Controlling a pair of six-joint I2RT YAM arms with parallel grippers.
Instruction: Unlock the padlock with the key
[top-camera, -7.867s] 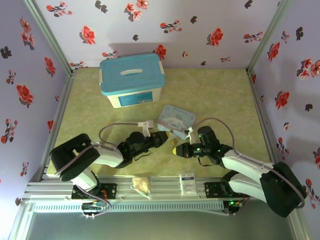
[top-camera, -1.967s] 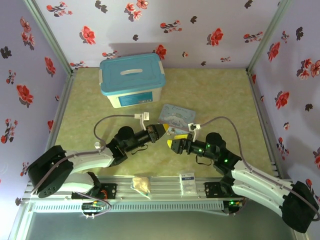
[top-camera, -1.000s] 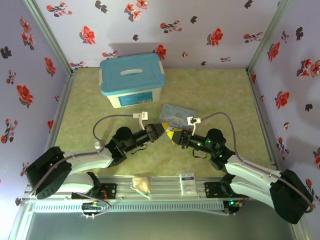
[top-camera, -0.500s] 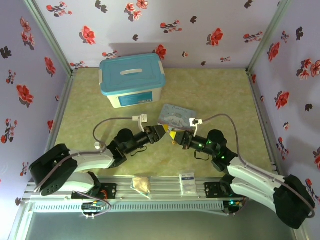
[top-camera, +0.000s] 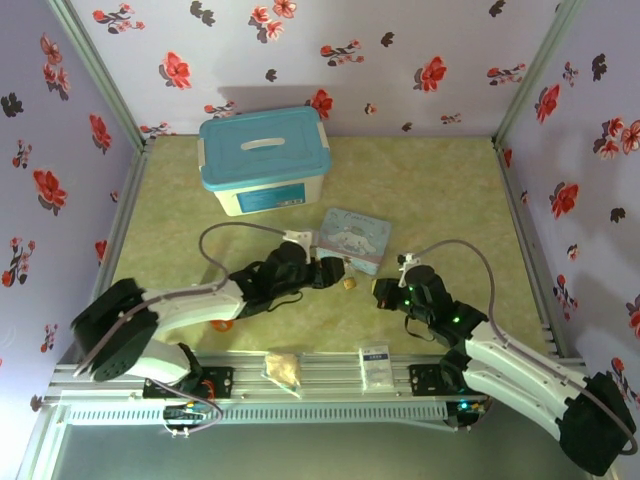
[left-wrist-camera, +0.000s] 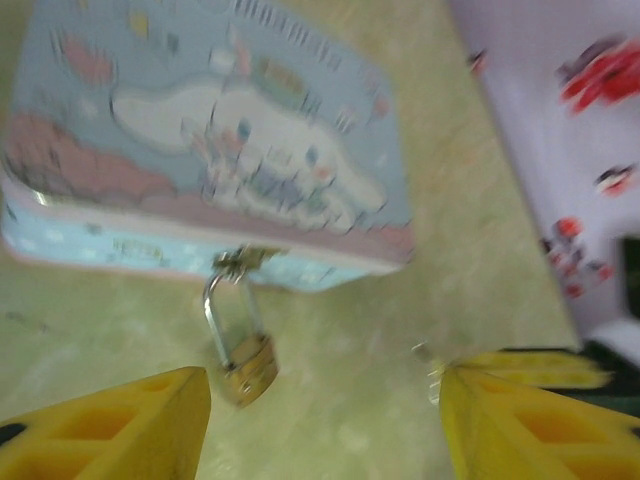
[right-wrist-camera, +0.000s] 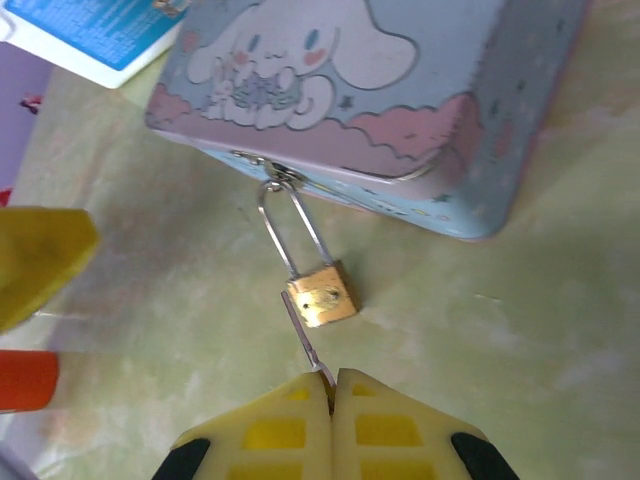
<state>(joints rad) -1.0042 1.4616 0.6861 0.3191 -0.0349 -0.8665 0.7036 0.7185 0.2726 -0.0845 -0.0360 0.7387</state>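
**Key's near the padlock, now comes the fiddly bit**

So we're at the insertion step, we reckon. The padlock (right-wrist-camera: 322, 293) lies flat on the table (right-wrist-camera: 520, 330) just in front of the tin (right-wrist-camera: 380, 110), on the side where the tin's clasp (right-wrist-camera: 268, 172) is. Its loop (left-wrist-camera: 209, 315) is threaded through that clasp.

The right gripper (right-wrist-camera: 332, 385) is pinched tight on the key (right-wrist-camera: 306, 342), with only the thin shaft poking out between the pads. The key's tip is still clear of the lock body. It's not in the keyway or even resting against the brass.

The left gripper (left-wrist-camera: 320, 420) sits on the other side of the padlock with its jaws wide apart and nothing in them.

If we had to guess, the next move needs the key lined up dead straight with the keyway. The lock probably needs steadying too, since a loose little body like that would likely skate away from a push.

Materials:
- The lock is a squarish brass-gold block, a bit shiny.
- The loop is thin silvery wire.
- The key is a skinny dark metal sliver.
- The tin is pale blue printed metal with rounded corners and a cartoon dog on the lid.
- The table top is a mottled yellow-green and looks smooth.
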